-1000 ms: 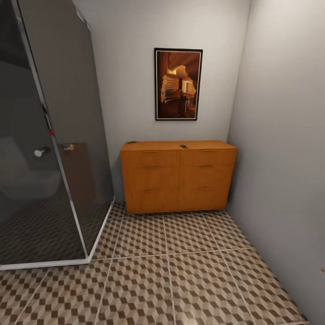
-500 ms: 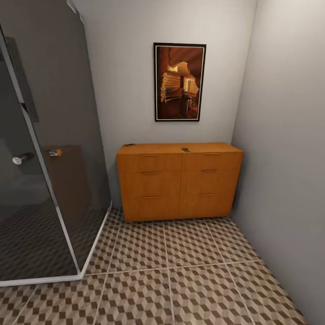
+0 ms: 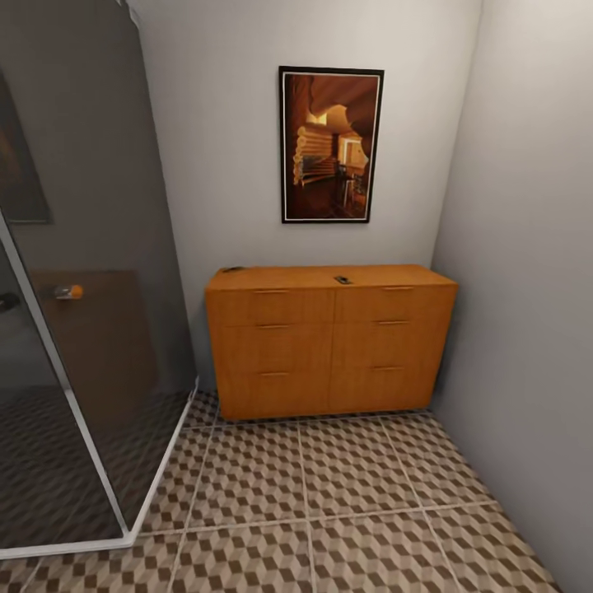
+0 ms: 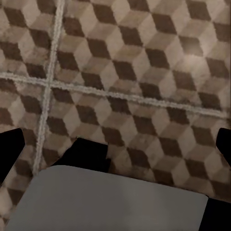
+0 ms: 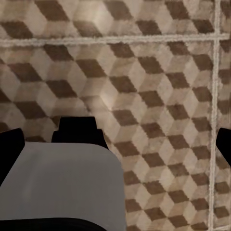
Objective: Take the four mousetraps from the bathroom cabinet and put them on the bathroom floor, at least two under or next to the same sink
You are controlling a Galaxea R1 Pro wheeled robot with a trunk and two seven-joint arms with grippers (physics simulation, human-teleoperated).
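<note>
Both my grippers hang spread wide over the bathroom floor (image 4: pixel 144 72), holding nothing.

My left gripper (image 4: pixel 115 144) and right gripper (image 5: pixel 115 139) each show dark fingertips (image 4: pixel 9 149) far apart above cube-patterned tiles. Ahead, the cabinet (image 3: pixel 329 346) stands against the back wall, in the corner with the side wall. One mousetrap (image 3: pixel 343 280) lies near the middle of its top, another small dark piece (image 3: pixel 231 269) at the top's rear left corner. A glass shower enclosure (image 3: pixel 91 329) stands left; a framed picture (image 3: pixel 331 145) hangs above.
</note>
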